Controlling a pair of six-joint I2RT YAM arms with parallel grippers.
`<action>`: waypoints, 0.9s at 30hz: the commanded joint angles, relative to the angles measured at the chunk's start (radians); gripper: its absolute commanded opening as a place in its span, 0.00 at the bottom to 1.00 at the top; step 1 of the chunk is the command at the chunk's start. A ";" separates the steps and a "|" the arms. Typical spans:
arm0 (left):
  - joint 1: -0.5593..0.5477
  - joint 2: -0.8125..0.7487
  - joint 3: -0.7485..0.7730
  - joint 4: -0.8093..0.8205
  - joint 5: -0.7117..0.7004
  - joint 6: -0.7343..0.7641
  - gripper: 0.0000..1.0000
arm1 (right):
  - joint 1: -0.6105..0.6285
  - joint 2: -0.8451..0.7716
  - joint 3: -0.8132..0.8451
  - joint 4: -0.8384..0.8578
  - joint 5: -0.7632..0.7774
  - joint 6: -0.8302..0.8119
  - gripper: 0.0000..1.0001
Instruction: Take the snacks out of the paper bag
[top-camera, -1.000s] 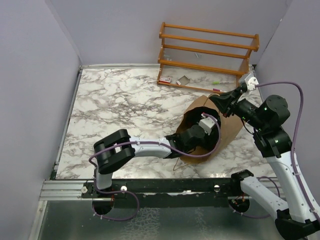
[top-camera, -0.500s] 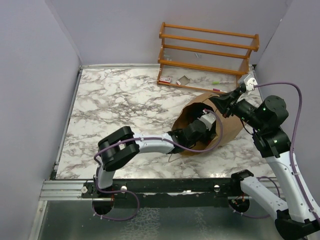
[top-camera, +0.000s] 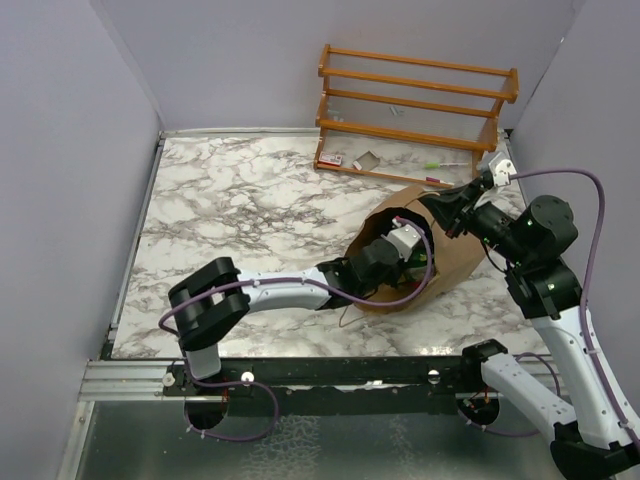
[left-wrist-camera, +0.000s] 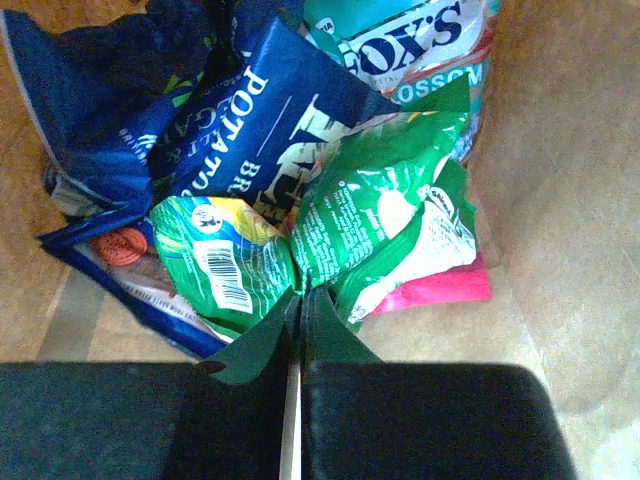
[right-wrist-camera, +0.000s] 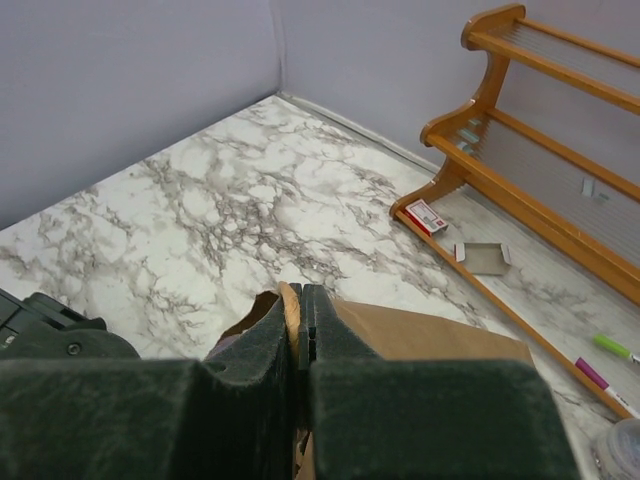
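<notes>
The brown paper bag lies tilted on the marble table, its mouth facing left. My left gripper reaches inside the mouth. In the left wrist view it is shut on the near edge of a green-yellow snack packet. Behind that packet lie a dark blue packet with white lettering, a teal-red packet and a pink one. My right gripper is shut on the upper handle of the paper bag, holding the mouth up at the bag's far side.
An orange wooden rack stands at the back right, with a small red-white scrap, a grey scrap and markers at its foot. Grey walls close in the marble table.
The left arm has drawn back slightly toward the bag's mouth and its jaws have closed from open onto the green-yellow packet. The right gripper keeps its hold on the bag's handle.
</notes>
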 joint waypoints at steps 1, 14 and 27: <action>0.002 -0.122 -0.035 -0.008 0.004 -0.014 0.00 | 0.002 -0.028 -0.009 0.057 0.036 0.006 0.02; 0.003 -0.432 -0.174 -0.070 0.015 -0.058 0.00 | 0.002 -0.040 -0.021 0.064 0.075 0.011 0.02; 0.004 -0.743 -0.239 -0.189 -0.187 0.019 0.00 | 0.002 -0.035 -0.022 0.066 0.089 0.019 0.02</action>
